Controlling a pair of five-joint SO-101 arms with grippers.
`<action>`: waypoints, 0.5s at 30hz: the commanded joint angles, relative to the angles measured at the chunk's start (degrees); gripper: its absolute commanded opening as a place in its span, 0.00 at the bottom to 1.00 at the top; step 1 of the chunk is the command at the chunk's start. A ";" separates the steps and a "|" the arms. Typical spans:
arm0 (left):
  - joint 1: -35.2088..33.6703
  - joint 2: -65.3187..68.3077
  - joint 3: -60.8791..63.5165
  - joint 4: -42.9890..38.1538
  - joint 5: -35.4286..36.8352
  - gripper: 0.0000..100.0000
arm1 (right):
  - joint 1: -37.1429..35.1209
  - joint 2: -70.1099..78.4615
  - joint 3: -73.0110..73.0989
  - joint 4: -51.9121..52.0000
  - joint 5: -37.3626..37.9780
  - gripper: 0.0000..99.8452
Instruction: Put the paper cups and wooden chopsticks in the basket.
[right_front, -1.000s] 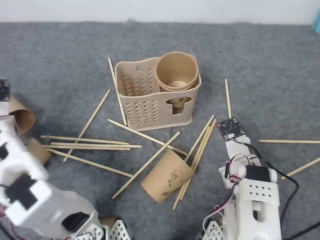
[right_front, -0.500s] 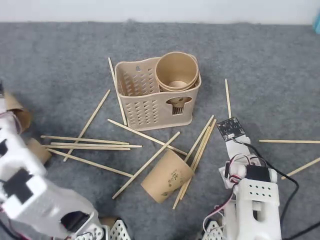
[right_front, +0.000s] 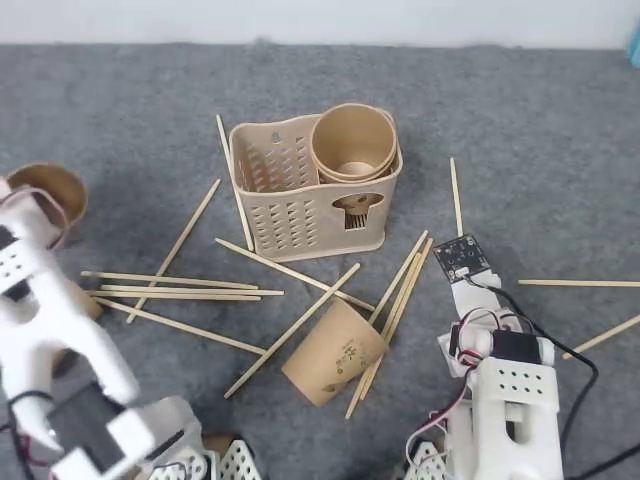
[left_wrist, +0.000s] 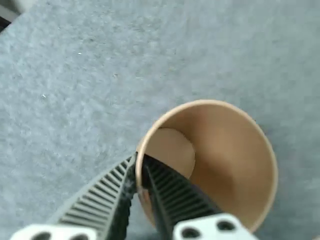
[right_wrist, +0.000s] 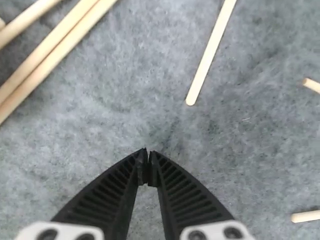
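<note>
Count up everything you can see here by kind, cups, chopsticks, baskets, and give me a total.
Basket: 1
Paper cups: at least 5 to see, one on its side, at least two in the basket, one in the left gripper, one partly behind the left arm; hidden ones uncounted
Chopsticks: about 14, some bunched
Total: about 20

I log one grey carpet across the whole surface. Far edge: white wall strip, blue sliver at right.

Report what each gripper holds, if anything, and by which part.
The left gripper grips a paper cup by its rim, one finger inside the wall and one outside. The right gripper is shut and holds nothing.
</note>
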 joint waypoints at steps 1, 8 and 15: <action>2.20 -8.70 -7.78 7.82 12.48 0.01 | 0.75 -1.19 -0.70 0.66 1.05 0.01; 6.51 -8.44 -26.33 26.02 25.23 0.01 | 0.75 -1.19 -0.70 0.66 1.05 0.01; 16.88 -5.45 -47.60 40.44 35.16 0.01 | 0.75 -1.19 -0.70 0.66 1.05 0.01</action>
